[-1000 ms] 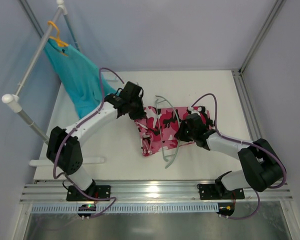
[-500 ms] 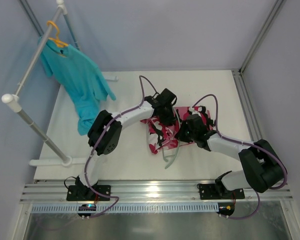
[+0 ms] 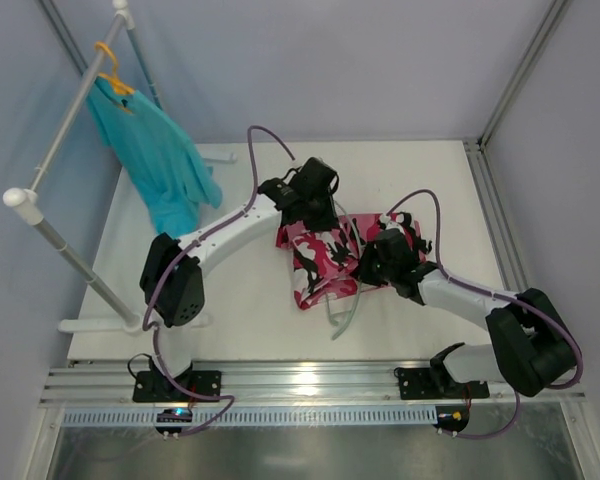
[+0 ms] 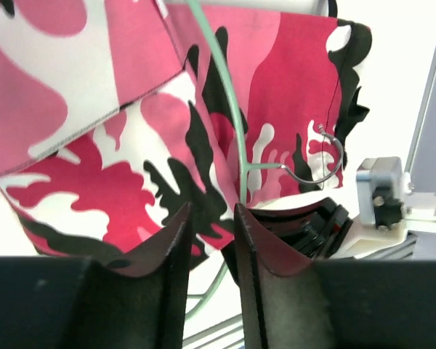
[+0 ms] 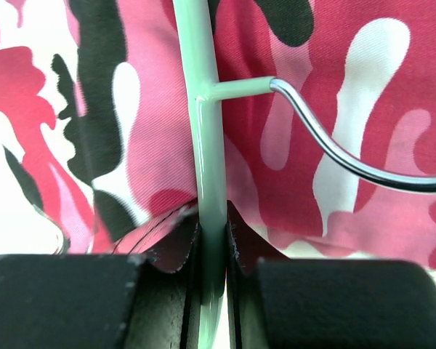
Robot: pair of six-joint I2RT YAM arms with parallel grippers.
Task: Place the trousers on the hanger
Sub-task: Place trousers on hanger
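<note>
The pink camouflage trousers (image 3: 325, 258) lie folded on the white table, and fill the left wrist view (image 4: 94, 109) and the right wrist view (image 5: 349, 109). The mint-green hanger (image 3: 344, 315) lies across them, its lower end sticking out toward the near side. My right gripper (image 3: 365, 268) is shut on the hanger's rod (image 5: 207, 145), just below its metal hook (image 5: 334, 156). My left gripper (image 3: 315, 205) hovers over the trousers' far edge. Its jaws (image 4: 212, 214) stand a little open with nothing between them. The hanger's rod (image 4: 232, 109) and hook (image 4: 334, 163) show beyond them.
A white tube rack (image 3: 55, 130) stands at the back left, with a teal garment (image 3: 160, 165) on an orange hanger (image 3: 110, 65). The rack's foot tube (image 3: 90, 324) lies on the table's near left. Metal frame rails (image 3: 490, 210) border the right side.
My left arm swung right from the trousers' left edge over the cloth, then drew back toward the far edge. Its jaws have parted and let go. The right gripper stayed put.
</note>
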